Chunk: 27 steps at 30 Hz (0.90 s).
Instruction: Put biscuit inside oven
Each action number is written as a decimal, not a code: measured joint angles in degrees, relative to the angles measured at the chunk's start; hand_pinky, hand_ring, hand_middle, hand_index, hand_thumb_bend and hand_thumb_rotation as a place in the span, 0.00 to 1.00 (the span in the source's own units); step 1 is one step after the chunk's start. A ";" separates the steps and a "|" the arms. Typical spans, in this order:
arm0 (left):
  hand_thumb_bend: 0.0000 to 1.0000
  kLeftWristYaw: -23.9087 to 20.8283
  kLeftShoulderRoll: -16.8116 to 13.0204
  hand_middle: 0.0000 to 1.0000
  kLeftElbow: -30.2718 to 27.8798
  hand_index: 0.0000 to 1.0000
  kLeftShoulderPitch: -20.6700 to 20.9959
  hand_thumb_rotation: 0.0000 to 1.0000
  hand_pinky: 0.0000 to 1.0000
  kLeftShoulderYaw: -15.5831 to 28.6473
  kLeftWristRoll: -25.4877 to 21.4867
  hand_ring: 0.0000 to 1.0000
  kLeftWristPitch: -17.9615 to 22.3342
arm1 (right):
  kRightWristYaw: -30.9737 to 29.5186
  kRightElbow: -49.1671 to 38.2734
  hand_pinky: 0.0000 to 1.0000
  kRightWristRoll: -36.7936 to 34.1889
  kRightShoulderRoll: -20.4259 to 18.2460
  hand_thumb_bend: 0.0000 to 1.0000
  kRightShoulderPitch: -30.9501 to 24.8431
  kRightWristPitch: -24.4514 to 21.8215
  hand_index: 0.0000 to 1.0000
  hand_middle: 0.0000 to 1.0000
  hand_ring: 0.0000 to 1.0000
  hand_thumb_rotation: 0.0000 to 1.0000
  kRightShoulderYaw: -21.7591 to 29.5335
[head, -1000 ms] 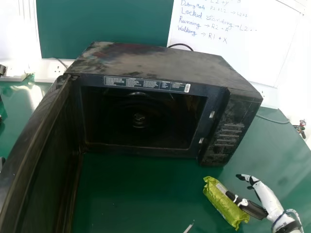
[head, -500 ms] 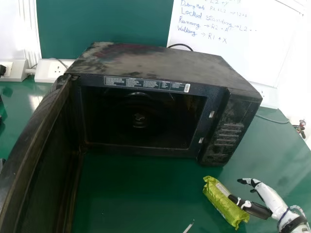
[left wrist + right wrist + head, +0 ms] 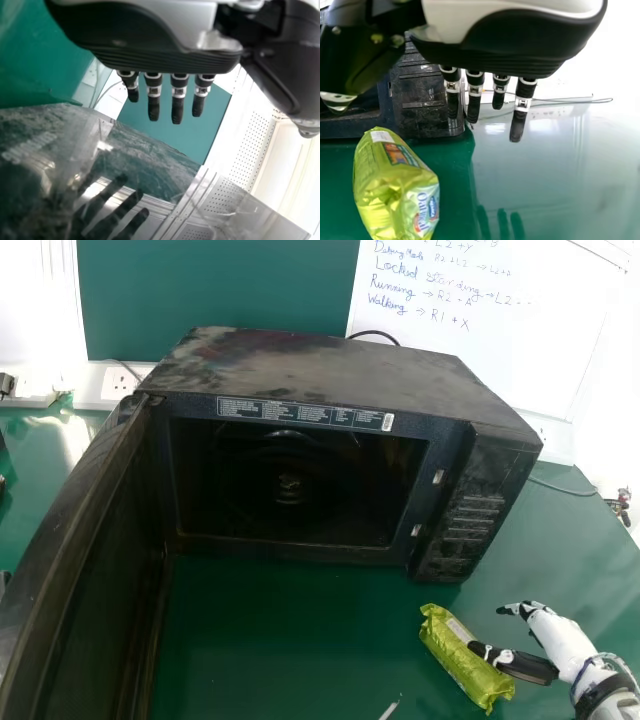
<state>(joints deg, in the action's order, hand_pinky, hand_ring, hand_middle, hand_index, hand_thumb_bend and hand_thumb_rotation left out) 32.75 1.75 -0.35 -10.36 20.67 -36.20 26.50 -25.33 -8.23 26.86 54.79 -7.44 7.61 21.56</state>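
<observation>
In the head view, the biscuit packet [image 3: 462, 660] lies on the surface [image 3: 270, 640], the open right hand [image 3: 568, 648] beside it, thumb overlapping it; contact unclear.

The left wrist view shows the left hand [image 3: 150, 30] open, empty, above a reflective panel [image 3: 135, 165].

The right wrist view shows straight fingers [image 3: 473, 107] gripping nothing.

1. Shiny green table [image 3: 560, 540] in front of me, light bouncing off it.
2. Whiteboard [image 3: 500, 365] at the back, marker scribbles all over, right beside a dark green panel [image 3: 220, 285].
3. White socket box [image 3: 112, 388] by the table's far edge, over on my left.
4. Black cable [image 3: 375, 333] looping up against the whiteboard, plus a thin grey cable [image 3: 565, 488] off to my right.
5. Little jumble of bits [image 3: 621, 503], far right, can't tell what.
6. Some slim pale thing [image 3: 390, 709] close to me, too cut off to ID.
</observation>
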 measured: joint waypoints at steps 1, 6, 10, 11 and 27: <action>0.93 0.05 0.09 0.92 0.00 0.96 -0.02 0.68 0.89 -0.06 -0.03 0.91 0.00 | 0.04 -0.07 0.70 0.21 0.00 1.00 0.00 -0.12 0.88 0.91 0.87 0.53 0.00; 0.92 0.92 0.51 0.92 0.06 0.97 -0.01 0.68 0.89 -0.36 -0.55 0.91 0.19 | 1.02 -1.56 0.68 2.26 -0.19 1.00 -0.10 -1.61 0.88 0.89 0.84 0.55 0.00; 0.92 1.34 0.69 0.92 0.31 0.97 0.00 0.68 0.88 -0.57 -0.64 0.91 0.45 | 2.66 -2.63 0.67 4.43 -0.28 1.00 -0.24 -2.06 0.89 0.90 0.84 0.57 0.00; 0.92 1.37 0.75 0.92 0.40 0.97 -0.01 0.68 0.88 -0.61 -0.65 0.91 0.51 | 2.65 -2.80 0.69 4.63 -0.33 1.00 -0.28 -2.50 0.89 0.90 0.84 0.57 -0.01; 0.92 1.75 1.28 0.93 0.48 0.97 -0.06 0.68 0.88 -1.23 -0.65 0.90 1.37 | 7.35 -5.89 0.77 10.37 -2.78 1.00 -2.59 -4.92 0.91 0.90 0.86 0.61 -0.79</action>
<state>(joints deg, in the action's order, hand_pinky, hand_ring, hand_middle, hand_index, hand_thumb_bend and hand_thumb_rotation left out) 34.51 3.03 0.13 -10.42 19.44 -36.86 27.87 -17.98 -14.12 37.23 52.01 -10.03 2.68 20.77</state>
